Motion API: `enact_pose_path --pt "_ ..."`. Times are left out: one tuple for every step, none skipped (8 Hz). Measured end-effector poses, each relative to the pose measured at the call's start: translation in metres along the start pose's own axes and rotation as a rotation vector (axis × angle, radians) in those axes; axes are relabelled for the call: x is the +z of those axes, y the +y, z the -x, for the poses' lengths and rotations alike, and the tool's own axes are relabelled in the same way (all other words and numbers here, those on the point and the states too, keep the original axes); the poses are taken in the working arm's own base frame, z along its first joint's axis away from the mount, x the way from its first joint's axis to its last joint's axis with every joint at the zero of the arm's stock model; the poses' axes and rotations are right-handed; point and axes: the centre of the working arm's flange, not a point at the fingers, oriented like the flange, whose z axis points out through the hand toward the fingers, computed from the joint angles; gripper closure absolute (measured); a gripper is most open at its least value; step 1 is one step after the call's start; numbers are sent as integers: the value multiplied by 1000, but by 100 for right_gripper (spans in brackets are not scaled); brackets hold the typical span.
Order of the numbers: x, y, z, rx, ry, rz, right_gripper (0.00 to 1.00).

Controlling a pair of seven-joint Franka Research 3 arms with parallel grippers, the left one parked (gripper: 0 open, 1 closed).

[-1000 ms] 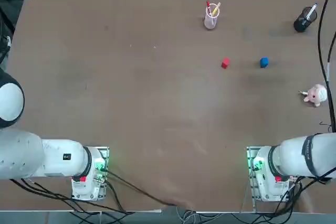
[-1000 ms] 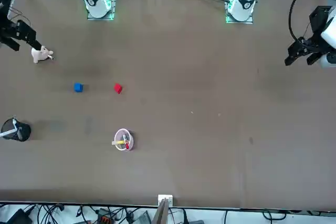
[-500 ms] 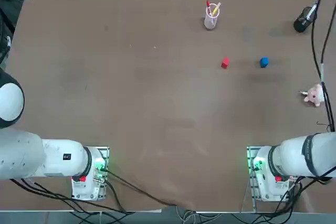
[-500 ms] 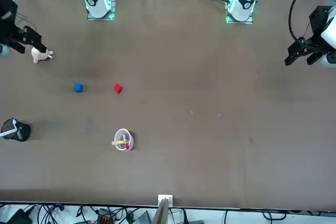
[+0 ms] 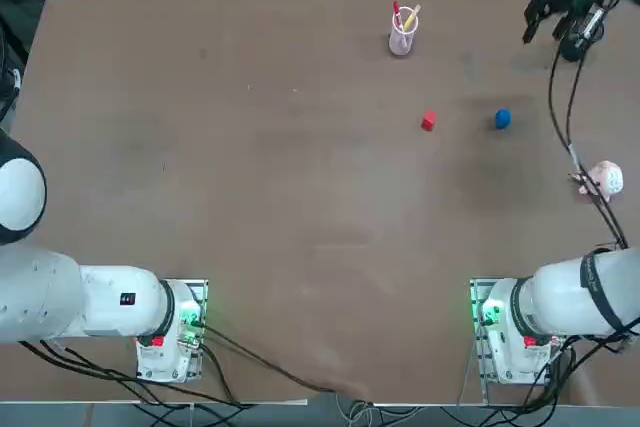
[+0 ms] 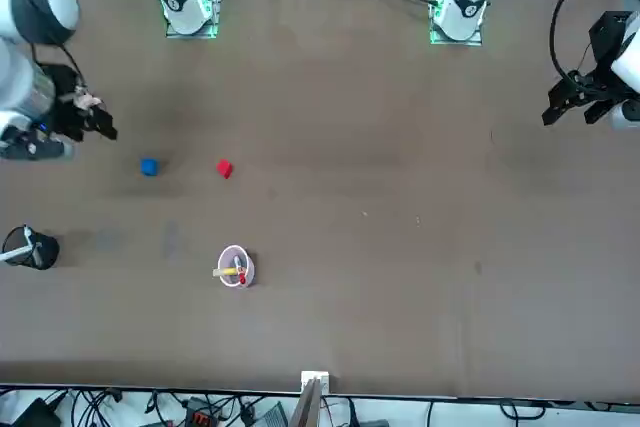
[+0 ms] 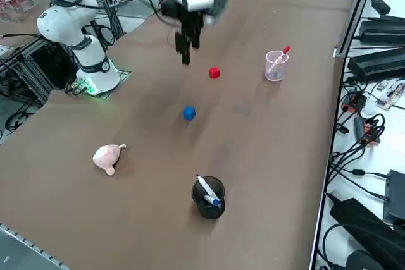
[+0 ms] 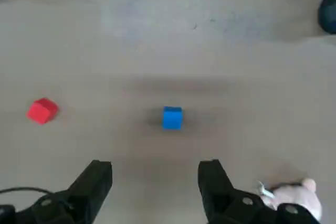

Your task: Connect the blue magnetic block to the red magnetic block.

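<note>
My right gripper (image 8: 155, 179) is hanging high over the bench (image 5: 250, 197), fingers (image 8: 97, 182) spread wide and gripping nothing. Through the wrist camera I am looking straight down past both fingers at the blue block (image 8: 171, 117), which is sitting on the bare bench surface just ahead of the gap between them, untouched. The red block (image 8: 42, 110) is lying off to one side of it, well apart, the two cubes not joined.

From overhead, the blue block (image 5: 502, 119) is resting in the right half of the bench and the red block (image 5: 428, 121) is sitting to its left, level with it, with open bench between them. My gripper (image 5: 545, 12) is showing near the far right corner of that picture, raised above the surface. From the raised side camera it (image 7: 187, 45) is pointing downward, dark fingers hanging in the air above the bench, beyond the blue block (image 7: 188, 113) and beside the red block (image 7: 214, 73).

A pink plush (image 5: 602, 180) is lying near the right edge, closer to my base than the blocks. A clear cup (image 5: 402, 35) with pens is standing farther out beyond the red block, and a black cup (image 7: 208, 197) holding a pen is standing towards the far right corner.
</note>
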Motion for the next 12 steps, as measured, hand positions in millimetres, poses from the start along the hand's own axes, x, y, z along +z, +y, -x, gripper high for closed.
enact_pose_path --pt "41 1 2 1 13 0 0" --pt "80 0 5 -1 24 1 0" --pt "114 -2 6 -7 28 3 0" --pt "141 -3 3 -12 26 4 0" --pt "162 -3 0 -15 17 4 0" --pt "180 -1 -1 -12 3 4 0" --pt "193 2 -1 -7 -10 2 0" --pt "202 7 0 1 -22 1 0" --pt "208 11 2 7 -30 -1 0" --pt "214 14 3 12 -33 -2 0" --pt "220 17 5 17 -36 -3 1" --pt "225 18 8 19 -41 -4 4"
